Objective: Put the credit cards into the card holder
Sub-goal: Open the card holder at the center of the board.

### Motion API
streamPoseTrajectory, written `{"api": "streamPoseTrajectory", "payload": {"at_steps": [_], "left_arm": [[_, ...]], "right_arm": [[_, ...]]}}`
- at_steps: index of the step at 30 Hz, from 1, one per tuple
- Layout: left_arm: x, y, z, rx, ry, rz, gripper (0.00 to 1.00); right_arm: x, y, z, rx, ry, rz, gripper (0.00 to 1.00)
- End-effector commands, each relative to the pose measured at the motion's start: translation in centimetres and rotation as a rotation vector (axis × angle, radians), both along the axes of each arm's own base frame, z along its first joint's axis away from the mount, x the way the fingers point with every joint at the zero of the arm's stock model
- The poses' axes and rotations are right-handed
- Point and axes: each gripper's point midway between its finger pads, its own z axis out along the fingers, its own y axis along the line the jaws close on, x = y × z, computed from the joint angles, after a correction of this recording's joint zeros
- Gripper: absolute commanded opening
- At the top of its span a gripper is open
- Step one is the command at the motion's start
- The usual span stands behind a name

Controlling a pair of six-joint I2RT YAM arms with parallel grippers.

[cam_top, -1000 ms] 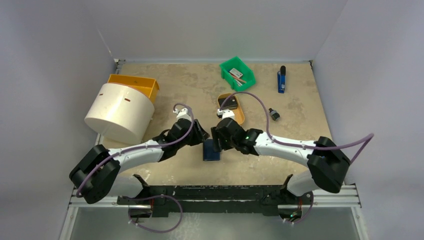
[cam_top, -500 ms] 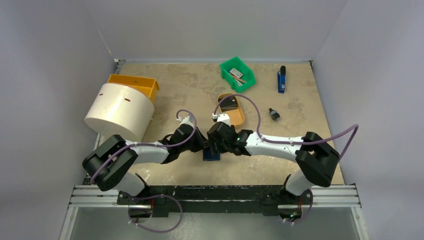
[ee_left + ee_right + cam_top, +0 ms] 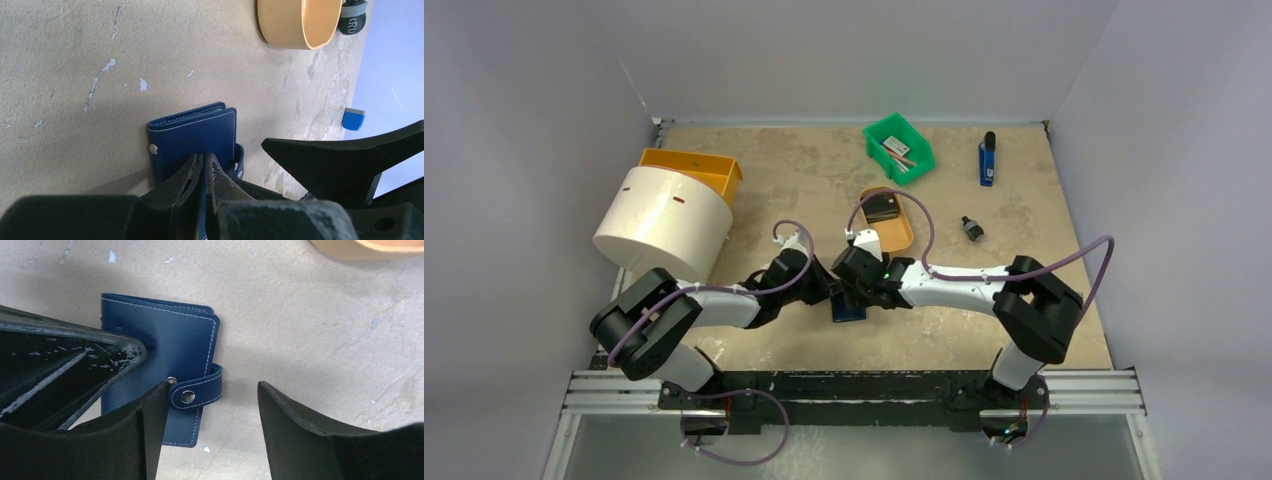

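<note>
L pincer (image 3: 203, 158) shifted onto holder (image 3: 192, 134), now nearly shut on its face; R pincer (image 3: 213, 385) nudged left, spread astride its tab (image 3: 196, 391).

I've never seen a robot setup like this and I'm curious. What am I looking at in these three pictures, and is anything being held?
A left arm and right arm are bolted to a table. One picture looks down from above; two come from cameras on the wrists. On the table: a navy card holder, tan tray, green bin, white drum. The left fingers rest nearly shut on the card holder's face; the right fingers stand open, its snap tab between them.
</note>
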Motion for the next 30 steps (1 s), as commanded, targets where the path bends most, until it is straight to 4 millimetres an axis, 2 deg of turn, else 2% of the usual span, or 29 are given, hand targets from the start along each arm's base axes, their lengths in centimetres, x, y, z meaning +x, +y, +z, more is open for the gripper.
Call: {"api": "streamPoseTrajectory", "payload": {"at_steps": [1,8,19,30], "left_arm": [[0.2,0.5,-0.3,0.006,-0.006,0.012,0.05],[0.0,0.6,-0.5,0.012,-0.005,0.013,0.04],[-0.1,0.9,-1.1,0.037,0.0,0.009,0.02],[-0.2,0.8,-1.2,0.037,0.0,0.003,0.01]], "right_arm": [[0.7,-1.3,1.0,-0.047,-0.048,-0.072,0.65],[0.1,-1.6,0.7,-0.039,-0.029,-0.066,0.5],[1.0,-2.6,1.0,-0.076,-0.069,-0.098,0.42],[1.9,-1.8,0.6,-0.047,-0.064,-0.067,0.36]]}}
